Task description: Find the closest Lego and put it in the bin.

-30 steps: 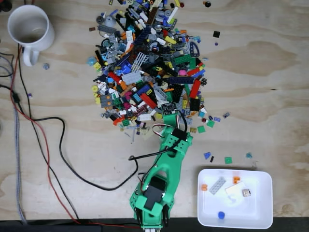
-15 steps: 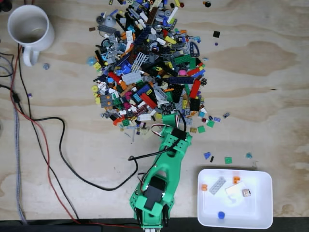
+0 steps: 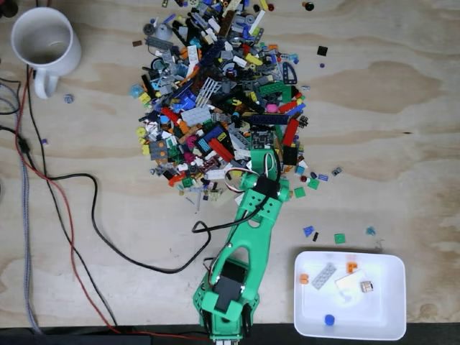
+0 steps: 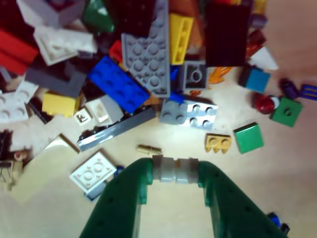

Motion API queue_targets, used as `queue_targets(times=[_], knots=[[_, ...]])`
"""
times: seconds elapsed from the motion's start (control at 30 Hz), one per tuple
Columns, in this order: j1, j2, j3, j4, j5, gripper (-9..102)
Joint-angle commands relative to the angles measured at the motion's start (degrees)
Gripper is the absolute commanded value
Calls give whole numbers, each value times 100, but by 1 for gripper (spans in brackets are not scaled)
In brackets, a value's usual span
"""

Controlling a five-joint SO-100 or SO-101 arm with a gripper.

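- Wrist view: the green gripper [image 4: 174, 171] is clenched on a small grey ribbed piece [image 4: 174, 170], pinched between both fingers above bare table.
- Beyond it lie a grey 2x2 brick [image 4: 188, 112] and a blue plate [image 4: 118, 83].
- Fixed view: the green arm [image 3: 248, 237] stretches from the table's near edge to the pile's edge; the white bin [image 3: 350, 295] sits to its right.
- The black studded Lego lies just beyond the gripper.

Your green arm [image 3: 241, 244] reaches from the bottom edge toward twelve o'clock, and its hand [image 3: 262, 159] sits at the near edge of the brick pile [image 3: 219, 93]; you cannot tell from here how its fingers stand. The studded black Lego [image 3: 261, 136] lies just beyond the hand. The bin [image 3: 388, 316] rests at your five o'clock, holding a few small pieces. A white mug [image 3: 44, 44] stands at ten o'clock, and cables [image 3: 79, 215] trail across the plywood counter [image 3: 388, 108] at nine.
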Motion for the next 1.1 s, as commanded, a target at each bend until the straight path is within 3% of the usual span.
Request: queue_targets(times=[0.0,0.3,0.67,0.87,1.07], knots=[[571,606,-1072,79,563,8],[3094,2197,-1134,220,396,9],[6460,4061,1055,-308,-44,8],[6645,4236,1854,-1125,123,8],[6609,4228,2109,-1978,299,22]])
